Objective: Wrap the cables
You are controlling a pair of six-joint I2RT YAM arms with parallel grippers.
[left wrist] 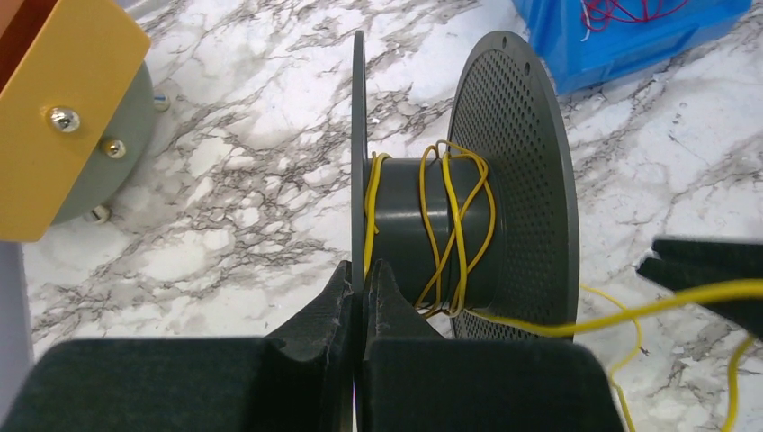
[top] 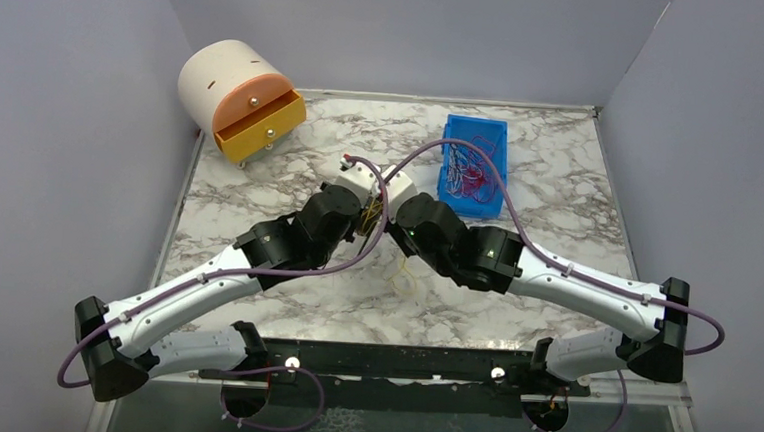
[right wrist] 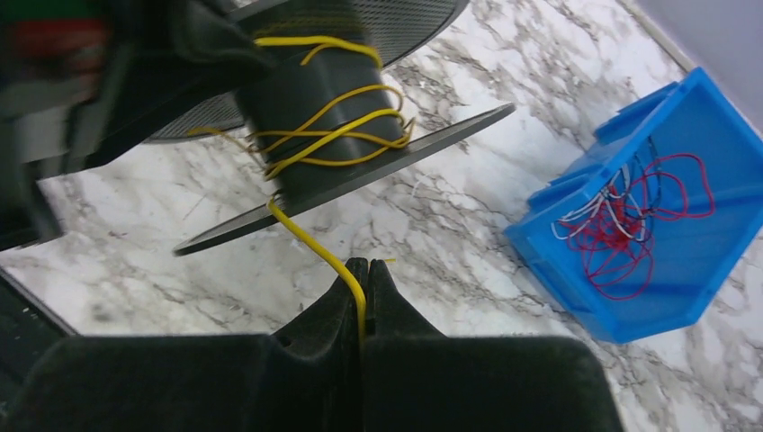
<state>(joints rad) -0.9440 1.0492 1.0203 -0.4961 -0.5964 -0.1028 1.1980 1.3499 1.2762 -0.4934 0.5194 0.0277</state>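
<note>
Clenched on a thin perforated flange of the spool (left wrist: 522, 162), the left tool (left wrist: 360, 274) holds it with both flanges upright, over the middle of the worktop (left wrist: 225, 216). Right tool (right wrist: 362, 279) is likewise closed, nipping the yellow cable (right wrist: 315, 245) just below the spool. A few loose turns lie round the dark core, and slack trails on the marble nearer the arm bases. Farther back on the right sits a blue bin (right wrist: 711, 270) holding a tangle of red and white wires (right wrist: 621, 238). At the far left stands a cream round cabinet (top: 221, 76) with its drawer (top: 258, 128) pulled partly out, contents hidden.
</note>
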